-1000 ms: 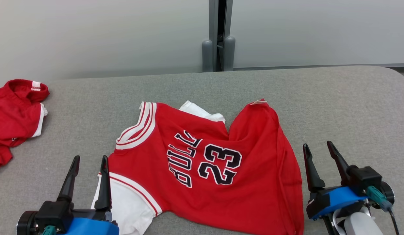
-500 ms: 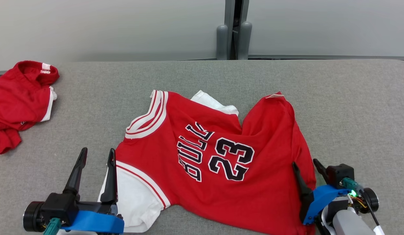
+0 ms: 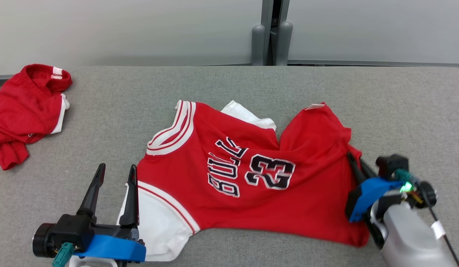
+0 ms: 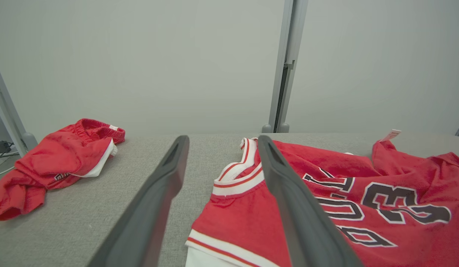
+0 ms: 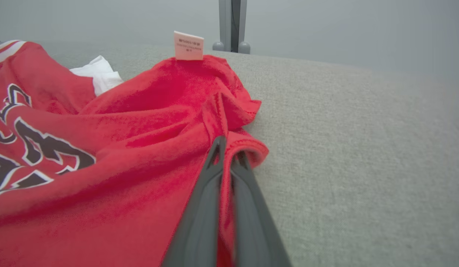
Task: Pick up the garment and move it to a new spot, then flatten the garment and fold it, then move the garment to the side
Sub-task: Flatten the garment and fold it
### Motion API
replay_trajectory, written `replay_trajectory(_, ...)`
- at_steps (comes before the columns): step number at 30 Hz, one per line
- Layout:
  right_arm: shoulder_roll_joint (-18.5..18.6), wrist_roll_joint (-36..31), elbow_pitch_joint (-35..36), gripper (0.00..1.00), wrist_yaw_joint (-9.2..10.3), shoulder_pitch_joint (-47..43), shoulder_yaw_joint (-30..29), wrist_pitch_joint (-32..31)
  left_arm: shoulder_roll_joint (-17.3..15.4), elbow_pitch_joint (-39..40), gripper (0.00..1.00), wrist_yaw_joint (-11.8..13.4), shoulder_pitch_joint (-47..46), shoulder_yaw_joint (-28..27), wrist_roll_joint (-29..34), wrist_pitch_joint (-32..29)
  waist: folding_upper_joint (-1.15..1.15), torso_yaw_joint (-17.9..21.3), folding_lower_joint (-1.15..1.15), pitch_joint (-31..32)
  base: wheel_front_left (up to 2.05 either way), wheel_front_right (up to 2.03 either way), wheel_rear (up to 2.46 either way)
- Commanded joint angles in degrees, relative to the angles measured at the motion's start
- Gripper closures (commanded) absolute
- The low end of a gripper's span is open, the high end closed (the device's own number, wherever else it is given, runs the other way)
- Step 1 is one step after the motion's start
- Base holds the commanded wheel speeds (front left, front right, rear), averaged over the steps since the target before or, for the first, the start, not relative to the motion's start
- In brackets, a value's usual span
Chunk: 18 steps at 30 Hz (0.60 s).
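Right gripper (image 5: 229, 148) clamped on an edge fold of the red-and-white fabric jersey (image 3: 251, 178); left gripper (image 3: 117, 167) spread wide, holding nothing.
Jersey lies rumpled, print up, near the middle of the grey felt-covered table (image 3: 400, 111), with black "23" and lettering turned sideways. The right gripper's two dark fingers are pressed together on a bunched red edge at the jersey's right side, cloth curling over the tips. The left gripper sits at the jersey's left side, one finger over the white sleeve panel (image 3: 158, 226), the other over bare table. A small white paper tag (image 5: 188, 45) stands on the far red edge. A crumpled red cloth bundle (image 3: 27, 111) lies well apart at the far left.
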<state>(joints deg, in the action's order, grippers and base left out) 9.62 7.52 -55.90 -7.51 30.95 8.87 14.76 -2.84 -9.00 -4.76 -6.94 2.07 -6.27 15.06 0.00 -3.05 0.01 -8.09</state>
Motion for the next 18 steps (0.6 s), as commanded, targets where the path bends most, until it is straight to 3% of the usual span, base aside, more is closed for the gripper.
replay_trajectory(1, 0.92, -0.17, -0.26, 1.0, 0.04, 2.19, -0.37, 0.27, -0.15, -0.07, 0.0, -0.05, -0.53, 0.07, -0.12, 0.15, 0.0, -0.24, -0.01, -0.17, 0.0, 0.0, 0.0)
replay_trajectory(8, 3.2, -0.93, -3.41, 1.0, 0.03, 7.82, -3.43, 0.41, -0.14, -0.17, 0.0, 0.35, -1.07, 1.29, -0.65, 0.15, 0.0, -1.18, -0.01, -0.83, 0.0, 0.0, 0.0)
replay_trajectory(9, 3.17, -1.21, -4.07, 0.76, 0.03, 8.05, -3.59, 0.41, -0.14, -0.21, 0.0, 0.46, -1.02, 1.47, -0.75, 0.15, 0.0, -1.17, -0.01, -0.85, 0.0, 0.0, 0.0)
replay_trajectory(10, 3.21, -1.38, -4.42, 0.19, 0.04, 8.23, -3.6, 0.39, -0.14, -0.22, 0.0, 0.54, -1.02, 1.66, -0.81, 0.15, 0.0, -1.14, -0.01, -0.87, 0.0, 0.0, 0.0)
replay_trajectory(11, 3.18, -1.46, -4.46, 0.0, 0.03, 8.23, -3.63, 0.39, -0.14, -0.25, 0.0, 0.61, -1.06, 1.81, -0.91, 0.15, 0.0, -1.07, -0.01, -0.85, 0.0, 0.0, 0.0)
replay_trajectory(15, 3.58, -1.43, -0.86, 0.0, 0.03, 5.93, -6.38, 0.38, -0.15, -0.14, 0.0, 1.08, -0.94, 1.81, -1.15, 0.15, 0.0, -0.19, -0.01, -0.25, 0.0, 0.0, 0.0)
replay_trajectory(18, 3.09, -2.19, 6.5, 0.0, 0.03, 2.71, -8.82, 0.38, -0.14, -0.2, 0.0, 1.13, -0.34, 1.61, -1.02, 0.15, 0.0, 0.68, -0.01, 0.58, 0.0, 0.0, 0.0)
